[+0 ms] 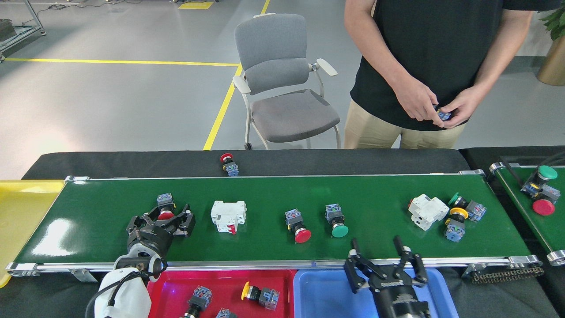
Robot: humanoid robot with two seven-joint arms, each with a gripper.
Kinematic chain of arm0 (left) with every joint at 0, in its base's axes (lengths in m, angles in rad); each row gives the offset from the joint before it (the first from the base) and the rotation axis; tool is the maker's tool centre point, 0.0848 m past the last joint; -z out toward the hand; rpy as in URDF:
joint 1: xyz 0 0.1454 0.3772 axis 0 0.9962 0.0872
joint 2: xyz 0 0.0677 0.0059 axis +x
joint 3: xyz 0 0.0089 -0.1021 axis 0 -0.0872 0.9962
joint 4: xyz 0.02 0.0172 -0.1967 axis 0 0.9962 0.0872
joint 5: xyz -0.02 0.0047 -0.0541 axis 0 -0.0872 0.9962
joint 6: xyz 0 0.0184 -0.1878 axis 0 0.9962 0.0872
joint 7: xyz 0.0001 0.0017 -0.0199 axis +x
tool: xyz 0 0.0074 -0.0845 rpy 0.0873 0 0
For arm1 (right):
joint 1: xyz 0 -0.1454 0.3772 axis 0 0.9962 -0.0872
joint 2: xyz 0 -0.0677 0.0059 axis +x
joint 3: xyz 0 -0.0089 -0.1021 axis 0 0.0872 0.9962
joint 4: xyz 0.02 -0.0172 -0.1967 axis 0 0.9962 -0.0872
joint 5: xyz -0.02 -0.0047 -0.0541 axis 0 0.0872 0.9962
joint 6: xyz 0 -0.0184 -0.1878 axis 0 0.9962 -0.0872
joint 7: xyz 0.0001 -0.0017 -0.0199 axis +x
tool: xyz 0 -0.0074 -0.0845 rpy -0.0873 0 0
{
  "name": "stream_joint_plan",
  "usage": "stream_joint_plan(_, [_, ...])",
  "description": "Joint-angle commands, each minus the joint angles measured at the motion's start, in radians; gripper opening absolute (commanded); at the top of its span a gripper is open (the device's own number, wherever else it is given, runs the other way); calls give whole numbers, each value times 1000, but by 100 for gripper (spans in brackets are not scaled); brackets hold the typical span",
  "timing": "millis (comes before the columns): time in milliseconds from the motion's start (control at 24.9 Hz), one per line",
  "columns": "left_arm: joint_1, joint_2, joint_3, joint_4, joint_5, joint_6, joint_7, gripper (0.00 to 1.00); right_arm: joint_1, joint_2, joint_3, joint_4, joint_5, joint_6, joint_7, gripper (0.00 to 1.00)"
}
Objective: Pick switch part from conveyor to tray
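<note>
Grey factory floor with yellow lines stretches behind a long black-covered surface, and a grey chair stands beyond it. A person in a black shirt stands at the far side, both hands together around a small blue part.

Across the surface runs the conveyor, a wide glossy green belt with silver rails. A narrower green belt sits angled at its right end, carrying a green and a red button. A yellow tray lies at the left end; a red tray and a blue tray sit side by side at the near edge. The red tray holds several switches, one yellow-capped.

On the conveyor, from left: a red-capped switch part, a white breaker, a red button switch, a green button switch, then a cluster of another white breaker with green- and yellow-capped switches touching it. One more red switch stands on the black cloth behind the belt.

The left gripper reaches over the belt, its jaws spread on either side of the red-capped switch part, which rests on the conveyor. The right gripper hovers at the near rail above the blue tray, jaws spread and holding nothing.
</note>
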Motion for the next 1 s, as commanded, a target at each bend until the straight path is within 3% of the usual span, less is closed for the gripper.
stream_joint_plan(0, [-4, 9, -3, 3, 1, 0, 19, 14, -51, 14, 26, 52, 4, 36, 15, 95])
stream_joint_plan(80, [0, 9, -7, -5, 1, -8, 19, 12, -93, 34, 31, 116, 3, 43, 15, 95])
stream_joint_plan(201, [10, 7, -4, -71, 3, -137, 19, 12, -148, 53, 28, 210, -2, 46, 15, 87])
stream_joint_plan(241, [25, 6, -4, -118, 6, -195, 19, 13, -159, 53, 23, 233, -5, 46, 15, 76])
stream_joint_plan(321, [105, 9, 3, -236, 10, -347, 15, 13, -169, 50, 19, 257, -13, 45, 15, 43])
stream_joint_plan(402, [178, 12, 6, -350, 12, -466, 12, 14, -169, 42, 19, 257, -36, 43, 15, 19])
stream_joint_plan(442, [232, 24, 8, -411, 12, -528, 12, 17, -171, 42, 19, 257, -50, 42, 15, 12])
stream_joint_plan(522, [364, 57, 10, -543, 13, -638, 12, 42, -182, 40, 19, 248, -63, 40, 15, 9])
stream_joint_plan(602, [479, 69, 10, -642, 27, -638, 12, 67, -185, 40, 19, 242, -63, 39, 15, 8])
stream_joint_plan(683, [563, 63, 8, -709, 45, -638, 14, 100, -182, 24, 19, 204, -65, 39, 15, 8])
stream_joint_plan(803, [619, 55, 6, -754, 76, -638, 15, 100, -151, -9, 20, 98, -65, 33, 15, 8])
stream_joint_plan(964, [613, 49, 26, -747, 85, -638, 15, 100, -70, -46, 20, -54, -71, 11, 13, 8])
